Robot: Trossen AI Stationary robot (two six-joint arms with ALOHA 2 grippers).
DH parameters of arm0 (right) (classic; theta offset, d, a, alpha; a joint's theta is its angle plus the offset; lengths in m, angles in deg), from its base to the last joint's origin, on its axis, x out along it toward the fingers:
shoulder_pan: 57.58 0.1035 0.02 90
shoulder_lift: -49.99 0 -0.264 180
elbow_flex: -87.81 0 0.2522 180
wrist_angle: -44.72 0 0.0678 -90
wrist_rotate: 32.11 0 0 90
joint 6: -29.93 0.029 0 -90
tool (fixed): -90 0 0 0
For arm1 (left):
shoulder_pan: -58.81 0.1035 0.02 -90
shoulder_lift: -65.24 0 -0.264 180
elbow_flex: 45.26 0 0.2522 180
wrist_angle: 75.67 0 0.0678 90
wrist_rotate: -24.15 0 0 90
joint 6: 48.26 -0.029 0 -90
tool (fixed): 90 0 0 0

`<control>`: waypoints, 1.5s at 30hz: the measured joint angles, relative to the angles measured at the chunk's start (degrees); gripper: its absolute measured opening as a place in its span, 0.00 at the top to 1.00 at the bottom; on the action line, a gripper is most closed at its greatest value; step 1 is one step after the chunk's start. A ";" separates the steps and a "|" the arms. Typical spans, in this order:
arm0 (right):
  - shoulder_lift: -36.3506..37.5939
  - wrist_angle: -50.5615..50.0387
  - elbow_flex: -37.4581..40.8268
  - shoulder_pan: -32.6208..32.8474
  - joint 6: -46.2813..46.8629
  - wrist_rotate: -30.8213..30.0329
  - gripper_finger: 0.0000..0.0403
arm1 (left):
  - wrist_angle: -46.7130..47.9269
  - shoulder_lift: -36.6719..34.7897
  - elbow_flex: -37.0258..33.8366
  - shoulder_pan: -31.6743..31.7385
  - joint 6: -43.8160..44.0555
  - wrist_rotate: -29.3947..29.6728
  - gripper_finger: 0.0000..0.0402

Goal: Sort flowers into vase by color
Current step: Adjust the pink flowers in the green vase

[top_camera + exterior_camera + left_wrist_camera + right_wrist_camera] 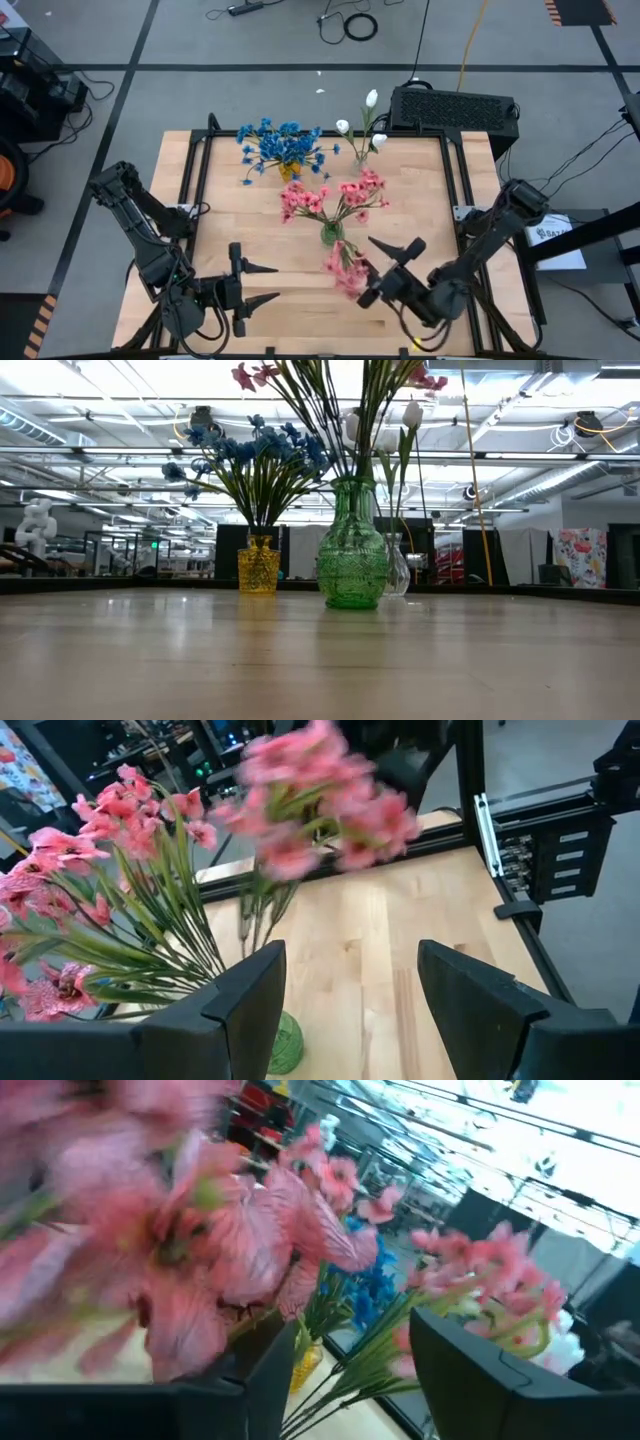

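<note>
R gripper (392,266) open by pink sprig (345,268) (blurred).

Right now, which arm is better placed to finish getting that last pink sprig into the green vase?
Right. The right gripper is beside the pink sprig, just below the green vase. The left gripper waits open, farther off.
</note>
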 joint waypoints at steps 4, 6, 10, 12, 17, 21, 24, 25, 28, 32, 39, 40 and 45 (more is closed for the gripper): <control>2.01 0.10 0.00 2.48 -3.81 0.01 0.50 | 0.00 0.00 0.00 0.00 0.01 -0.21 0.42; 3.20 0.10 0.00 2.87 -3.82 0.03 0.50 | -0.01 0.00 0.00 0.00 0.02 -0.33 0.42; 4.39 0.06 -0.02 1.64 -2.36 0.03 0.50 | -0.63 0.00 0.00 -0.01 0.02 -0.36 0.42; 4.31 -0.43 -0.01 0.29 -1.77 0.05 0.49 | -1.07 0.00 0.00 -0.02 0.02 -0.36 0.42; 4.31 0.39 0.00 -1.37 -2.36 0.05 0.45 | -1.69 0.00 0.00 -0.11 0.02 -0.38 0.42; 4.31 5.10 0.00 -1.40 -2.75 0.08 0.38 | -1.66 0.00 0.00 -0.11 0.04 -1.97 0.42; 4.31 4.88 0.00 -1.02 -2.21 0.08 0.35 | -1.78 0.00 0.00 -0.08 0.04 -3.22 0.42; 4.31 3.73 0.00 -0.98 -1.93 0.08 0.35 | -2.09 0.00 0.00 0.08 0.00 -3.22 0.42; 4.31 -3.70 0.00 -1.08 1.14 0.13 0.34 | -4.36 0.22 0.00 1.47 -0.50 -3.19 0.42; 4.29 -13.27 0.00 -1.55 6.34 0.14 0.34 | -11.64 1.62 0.00 4.07 -5.56 -3.10 0.42; 4.29 -12.32 0.02 -1.96 4.68 0.14 0.34 | -31.38 5.23 0.00 9.61 -23.22 -8.71 0.42; 4.29 -11.37 0.02 -1.96 3.85 0.12 0.34 | -33.61 5.67 0.00 10.59 -25.22 -11.00 0.42; 4.29 -10.69 0.02 -1.18 2.16 0.09 0.34 | -35.75 6.60 0.00 16.05 -27.03 -20.68 0.42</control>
